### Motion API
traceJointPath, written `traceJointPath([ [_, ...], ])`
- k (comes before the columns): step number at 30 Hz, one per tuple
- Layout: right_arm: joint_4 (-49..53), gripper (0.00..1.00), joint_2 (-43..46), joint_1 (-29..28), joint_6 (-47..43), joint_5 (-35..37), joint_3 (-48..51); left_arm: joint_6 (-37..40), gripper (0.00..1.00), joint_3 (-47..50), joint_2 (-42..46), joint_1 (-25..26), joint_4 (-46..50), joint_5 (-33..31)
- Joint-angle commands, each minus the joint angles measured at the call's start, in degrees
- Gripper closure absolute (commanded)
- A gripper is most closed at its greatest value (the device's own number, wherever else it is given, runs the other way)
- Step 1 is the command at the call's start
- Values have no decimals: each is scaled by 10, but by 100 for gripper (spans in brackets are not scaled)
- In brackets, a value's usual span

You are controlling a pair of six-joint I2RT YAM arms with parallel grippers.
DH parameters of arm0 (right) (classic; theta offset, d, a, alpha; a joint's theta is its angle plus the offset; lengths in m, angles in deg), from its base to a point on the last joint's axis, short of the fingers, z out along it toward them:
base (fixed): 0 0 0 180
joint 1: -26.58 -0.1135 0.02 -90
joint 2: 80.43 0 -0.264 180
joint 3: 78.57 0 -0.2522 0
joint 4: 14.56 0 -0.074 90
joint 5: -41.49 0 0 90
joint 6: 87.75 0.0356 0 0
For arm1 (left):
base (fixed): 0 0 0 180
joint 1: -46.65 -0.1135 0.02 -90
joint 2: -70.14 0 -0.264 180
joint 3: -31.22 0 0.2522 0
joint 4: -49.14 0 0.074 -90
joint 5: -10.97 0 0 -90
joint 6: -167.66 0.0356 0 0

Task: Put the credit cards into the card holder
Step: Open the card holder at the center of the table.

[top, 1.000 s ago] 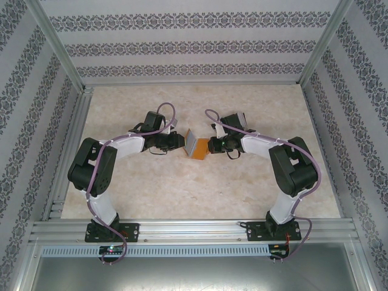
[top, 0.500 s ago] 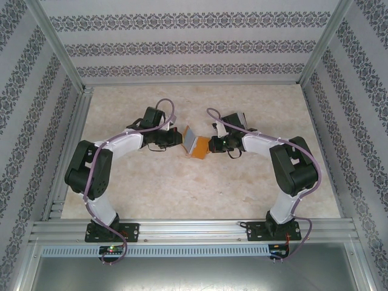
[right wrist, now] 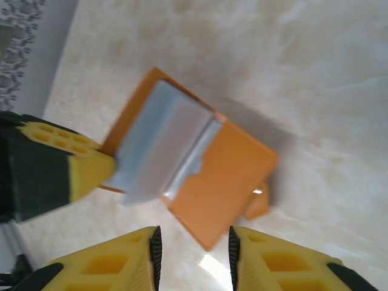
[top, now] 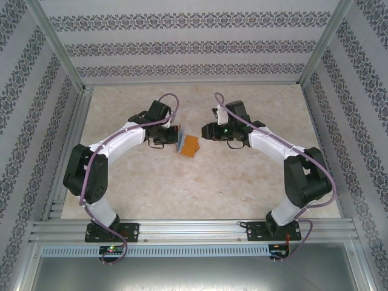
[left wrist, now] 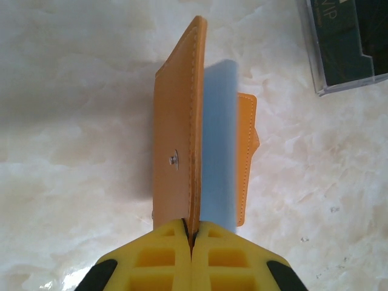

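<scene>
Right arm (top: 267, 143) withdrawn from card holder (top: 191, 146); marbled table (top: 242, 188), patterned walls (top: 194, 45).

The wallet (left wrist: 176, 139) is orange outside, pale blue-grey inside. The surface (left wrist: 73, 91) is cream, marble-patterned. The left pincer (left wrist: 191, 236) and right pincer (right wrist: 194, 239) are yellow and black. The walls (top: 194, 42) carry grey floral stripes.

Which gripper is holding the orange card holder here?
The left gripper, clamped shut on an edge of the card holder; the right gripper stands open, gripping nothing.
</scene>
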Motion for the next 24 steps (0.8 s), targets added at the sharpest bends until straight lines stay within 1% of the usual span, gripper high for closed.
traceJointPath([
  [1, -64, 63, -57, -31, 76, -27, -8, 17, 100, -35, -18, 21, 55, -55],
  [3, -105, 63, -89, -36, 114, -33, -1, 10, 100, -39, -27, 24, 59, -63],
  [6, -148, 61, -109, -33, 149, -46, 14, 0, 100, -35, -28, 25, 55, -64],
  [13, -132, 60, -106, -31, 135, -41, 14, -28, 100, 6, -20, 24, 0, -38],
  [18, -106, 60, -131, -32, 123, -52, -10, -65, 100, 41, -19, 15, -59, 6],
  [24, -118, 60, -168, -42, 129, -50, -14, -118, 100, 109, 8, -6, -174, 76],
])
